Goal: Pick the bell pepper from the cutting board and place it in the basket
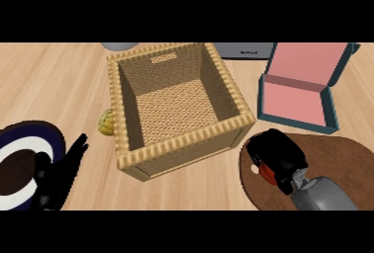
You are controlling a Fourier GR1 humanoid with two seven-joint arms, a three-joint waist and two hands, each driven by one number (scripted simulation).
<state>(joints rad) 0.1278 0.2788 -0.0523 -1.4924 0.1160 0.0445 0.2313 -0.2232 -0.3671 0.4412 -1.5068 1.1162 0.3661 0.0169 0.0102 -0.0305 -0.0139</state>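
Right hand (276, 157) is curling its fingers over the red bell pepper (267, 172) on the cutting board (343, 158); probably light, smooth, slippery, so wrapping its body suits. Left hand (70, 165) is resting, fingers straight.

Right hand (276, 154) curled; left hand (64, 170) straight-fingered

Basket (219, 129) mouth gapes open, its tall walls just left of the cutting board (343, 158). Teal box (332, 106) with its raised lid crowds the far right. Round plate far left.
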